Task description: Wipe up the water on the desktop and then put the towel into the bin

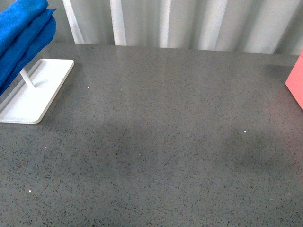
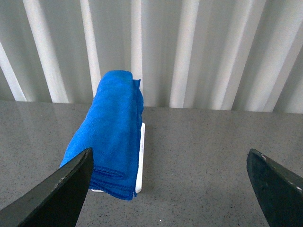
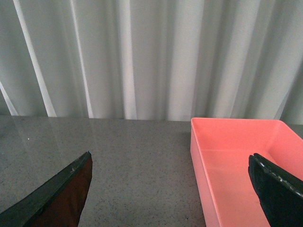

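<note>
The blue towel hangs folded over a rack at the far left of the grey speckled desktop. The left wrist view has the towel draped ahead of my left gripper. That gripper is open and empty, well short of the cloth. The pink bin shows at the right edge. My right gripper is open and empty above the desktop, with the bin's wall just ahead of it to one side. I cannot make out any water. Neither arm shows in the front view.
The rack's white rectangular base lies flat at the far left, with a thin white post rising from it. A pale pleated curtain runs along the desktop's far edge.
</note>
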### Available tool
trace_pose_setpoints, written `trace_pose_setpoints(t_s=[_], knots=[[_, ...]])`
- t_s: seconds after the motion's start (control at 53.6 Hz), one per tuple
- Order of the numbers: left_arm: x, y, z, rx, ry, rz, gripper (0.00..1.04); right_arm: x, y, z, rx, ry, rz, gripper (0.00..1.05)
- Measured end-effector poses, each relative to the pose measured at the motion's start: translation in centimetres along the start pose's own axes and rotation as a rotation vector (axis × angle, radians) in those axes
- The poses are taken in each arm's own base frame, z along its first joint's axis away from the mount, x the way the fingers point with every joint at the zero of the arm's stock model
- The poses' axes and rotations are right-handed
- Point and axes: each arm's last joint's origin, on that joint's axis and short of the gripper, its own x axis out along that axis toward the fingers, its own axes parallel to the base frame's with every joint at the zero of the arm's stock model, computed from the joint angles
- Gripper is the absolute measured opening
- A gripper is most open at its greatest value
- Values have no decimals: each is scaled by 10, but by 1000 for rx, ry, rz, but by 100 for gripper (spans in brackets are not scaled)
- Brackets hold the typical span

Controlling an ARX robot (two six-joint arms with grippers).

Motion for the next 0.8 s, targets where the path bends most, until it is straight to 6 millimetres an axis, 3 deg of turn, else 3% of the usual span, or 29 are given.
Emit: trace_pose_setpoints(t_s=[0.802], knots=[[0, 0, 0, 0, 0, 0, 98, 0, 0, 0, 0, 0, 0, 98]])
